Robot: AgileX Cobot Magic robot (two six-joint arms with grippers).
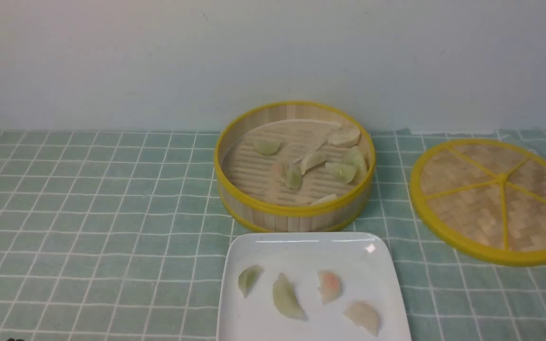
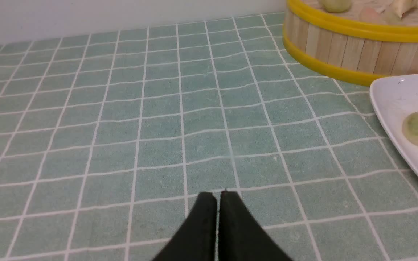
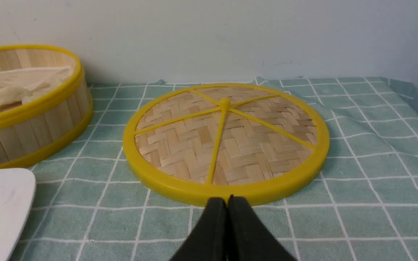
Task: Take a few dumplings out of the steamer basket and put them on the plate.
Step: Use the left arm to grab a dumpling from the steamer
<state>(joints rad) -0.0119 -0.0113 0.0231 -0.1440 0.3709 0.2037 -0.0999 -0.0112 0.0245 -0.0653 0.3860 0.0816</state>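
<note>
The steamer basket [image 1: 295, 210] stands at the table's middle back and holds several dumplings [image 1: 341, 171]. It also shows in the left wrist view [image 2: 339, 47] and the right wrist view [image 3: 24, 127]. The white plate [image 1: 301, 248] lies in front of it with several dumplings: two pale green [image 1: 249, 279] [image 1: 286, 298], one pink-orange [image 1: 329, 285], one whitish [image 1: 364, 317]. My left gripper [image 2: 217, 194] is shut and empty above bare cloth, left of the plate [image 2: 394, 105]. My right gripper [image 3: 226, 199] is shut and empty just in front of the lid. Neither gripper shows in the front view.
The flat woven lid [image 1: 495, 199] with yellow spokes lies right of the basket, also in the right wrist view [image 3: 227, 141]. A green checked cloth [image 1: 88, 213] covers the table. A pale wall stands close behind the basket. The cloth's right edge [image 3: 417, 98] is near the lid.
</note>
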